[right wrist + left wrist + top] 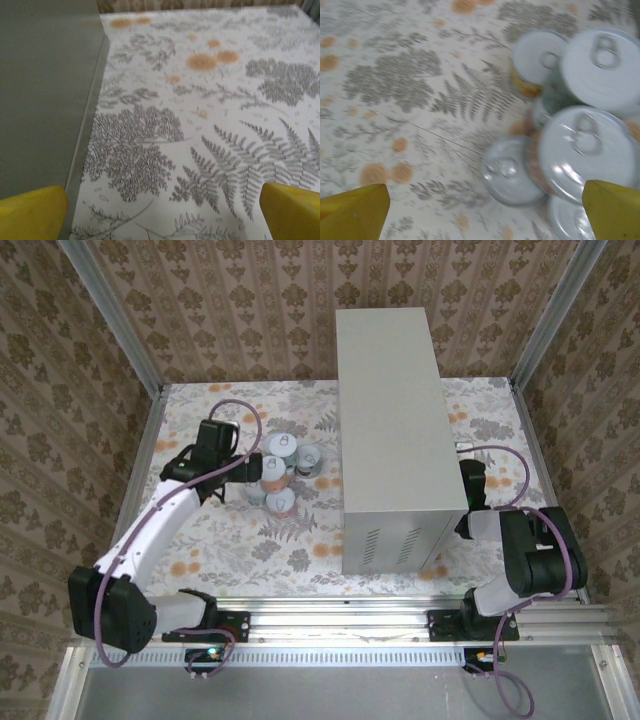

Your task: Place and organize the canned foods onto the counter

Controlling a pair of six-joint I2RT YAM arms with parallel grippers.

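The canned foods [278,476] cluster on the floral floor left of the counter [395,430], a tall light-grey box; some are stacked. My left gripper [243,478] hovers at the cluster's left edge, open and holding nothing. The left wrist view, blurred, has silvery pull-tab lids at the right: a raised can [587,150], another can [607,65], and a low can [510,172] between my yellow fingertips [355,212]. My right gripper [470,472] hangs open and empty beside the counter's right side. In the right wrist view the counter wall [45,100] runs along the left.
Patterned walls and aluminium posts [110,320] enclose the floor on three sides. The counter's near end face has vent slots [395,540]. A rail [340,620] carries both arm bases at the near edge. Bare floral floor [210,125] stretches ahead of my right gripper.
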